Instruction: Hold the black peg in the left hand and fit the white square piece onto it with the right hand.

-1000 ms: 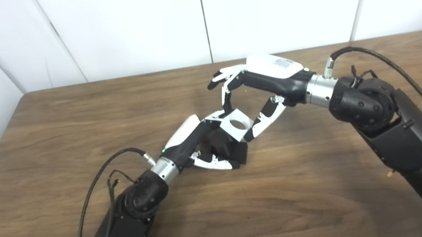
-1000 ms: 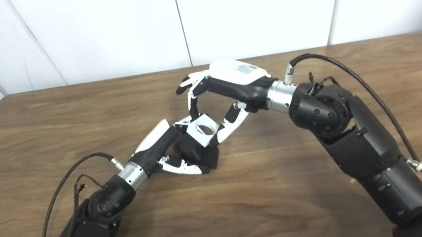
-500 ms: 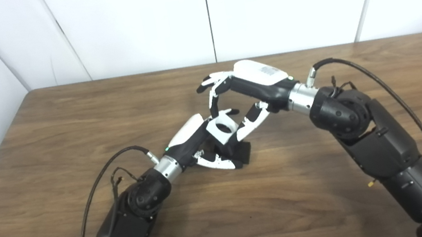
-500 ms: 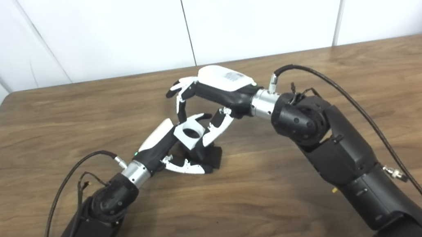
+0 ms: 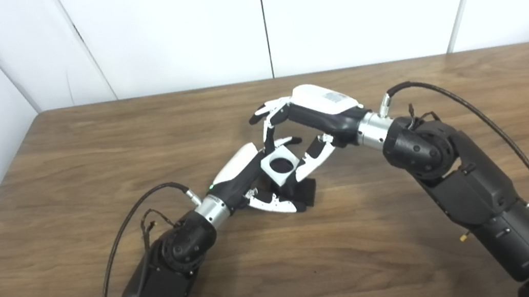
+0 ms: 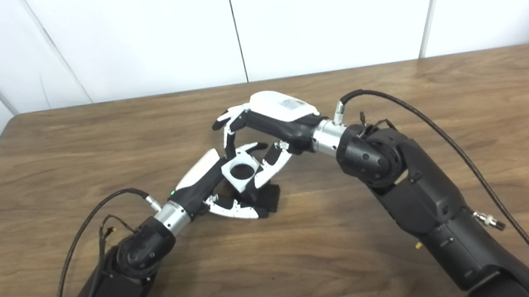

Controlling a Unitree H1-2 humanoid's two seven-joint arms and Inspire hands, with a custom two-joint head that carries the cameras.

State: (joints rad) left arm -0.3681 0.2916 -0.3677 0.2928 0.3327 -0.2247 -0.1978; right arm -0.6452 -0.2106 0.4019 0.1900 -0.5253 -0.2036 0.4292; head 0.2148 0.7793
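White square piece (image 5: 281,165) over black peg (image 5: 302,192)

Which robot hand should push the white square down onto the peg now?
Right. The right robot hand already pinches the white square piece, directly over the black peg. The left robot hand is occupied steadying that peg on the table.

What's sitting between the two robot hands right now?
The white square piece, pinched by the right robot hand, sits over the black peg gripped by the left robot hand. Both eye views show it.
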